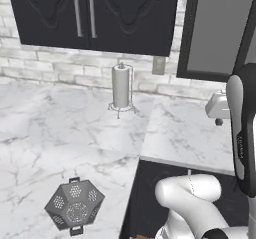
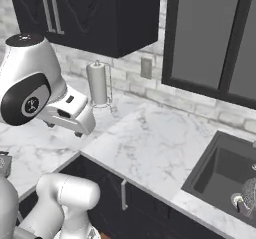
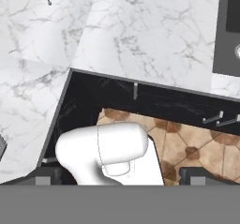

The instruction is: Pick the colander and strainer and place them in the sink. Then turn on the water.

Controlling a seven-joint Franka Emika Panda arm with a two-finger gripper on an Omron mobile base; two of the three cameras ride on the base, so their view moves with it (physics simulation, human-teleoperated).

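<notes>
The colander (image 1: pixel 75 205), a dark-grey faceted bowl with hole clusters, sits upright on the marble counter (image 1: pixel 60 128) at the near left. Over the counter corner hangs my gripper (image 2: pixel 64 129), pointing down, well to the right of the colander and above it. Its fingertips (image 3: pixel 47 176) stand wide apart with nothing between them, so it is open. The sink (image 2: pixel 212 175) is a dark recessed basin at the far right, also at the hand view's upper right (image 3: pixel 227 35). The strainer (image 2: pixel 248 189), speckled light grey, lies inside the sink, cut off by the frame edge. The water is out of view.
A paper towel holder (image 1: pixel 121 87) stands at the back of the counter by the brick wall. Dark upper cabinets (image 1: pixel 95 13) hang above it, and a window (image 2: pixel 210 33) is over the sink. Below the counter edge are dark lower cabinets (image 3: pixel 154 99) and tiled floor (image 3: pixel 197 148).
</notes>
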